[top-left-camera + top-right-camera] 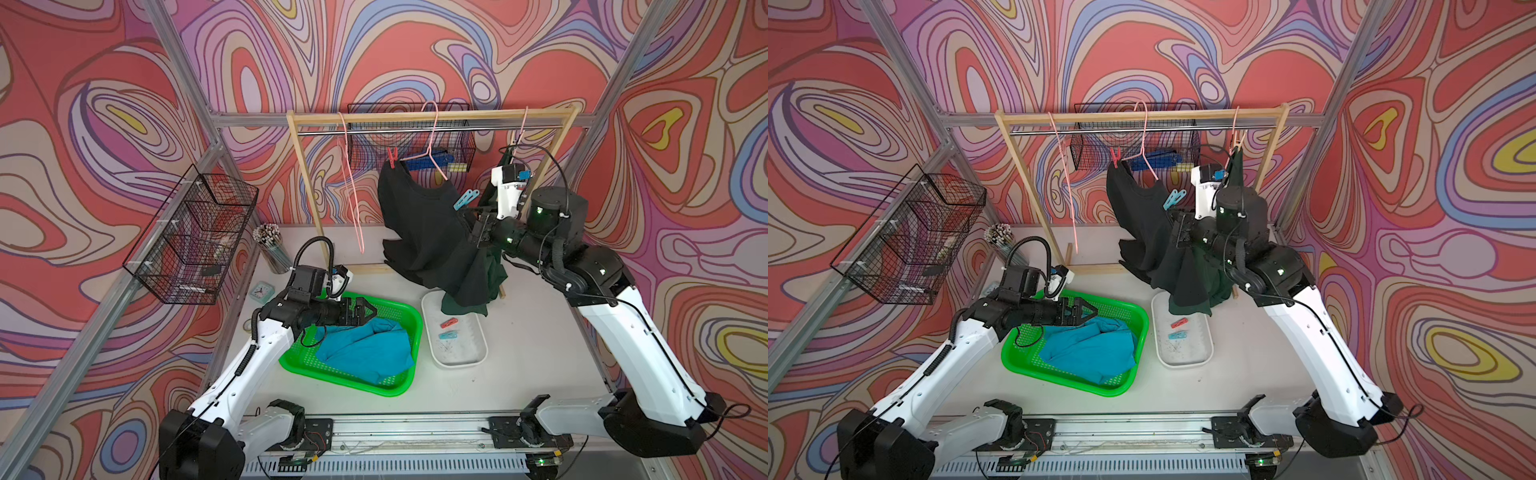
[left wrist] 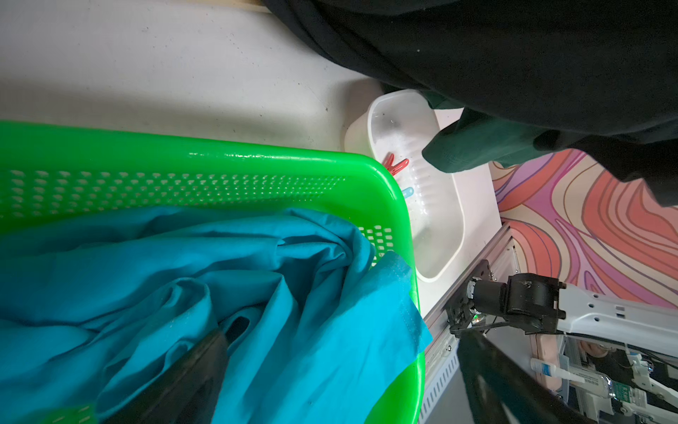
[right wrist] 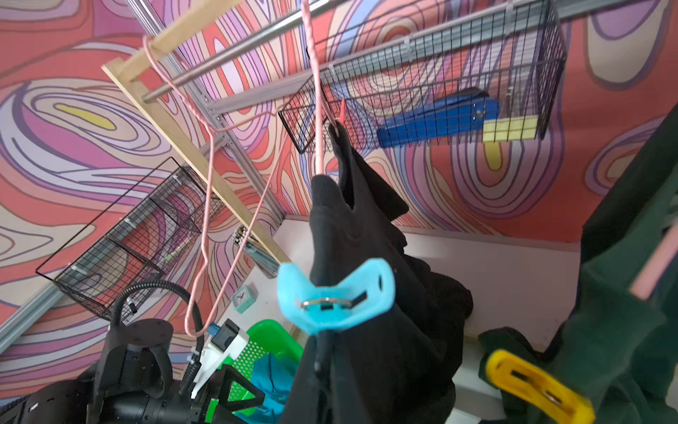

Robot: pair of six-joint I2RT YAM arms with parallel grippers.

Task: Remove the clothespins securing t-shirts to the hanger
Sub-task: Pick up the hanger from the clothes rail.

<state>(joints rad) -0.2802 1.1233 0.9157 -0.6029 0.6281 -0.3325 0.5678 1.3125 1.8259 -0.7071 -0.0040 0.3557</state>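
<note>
A black t-shirt (image 1: 419, 224) hangs by one shoulder from a red clothespin (image 1: 392, 156) on the middle pink hanger (image 1: 434, 137). Its other side sags over my right gripper (image 1: 466, 210), which is shut on a light blue clothespin (image 1: 465, 198) just below the hanger's bare arm. In the right wrist view that clothespin (image 3: 334, 293) stands out of black cloth that hides my fingertips. A dark green t-shirt (image 1: 469, 303) hangs further right with a yellow clothespin (image 3: 535, 385) on it. A turquoise t-shirt (image 1: 365, 349) lies in the green basket (image 1: 399, 390). My left gripper (image 1: 370, 311) hovers open above it.
A white tray (image 1: 457, 365) beside the basket holds a red clothespin (image 1: 449, 322) and a blue one (image 1: 449, 334). An empty pink hanger (image 1: 353, 199) hangs at the left of the wooden rack (image 1: 415, 114). A wire basket (image 1: 191, 237), a pencil cup (image 1: 270, 245) and a small clock (image 1: 262, 291) stand at the left.
</note>
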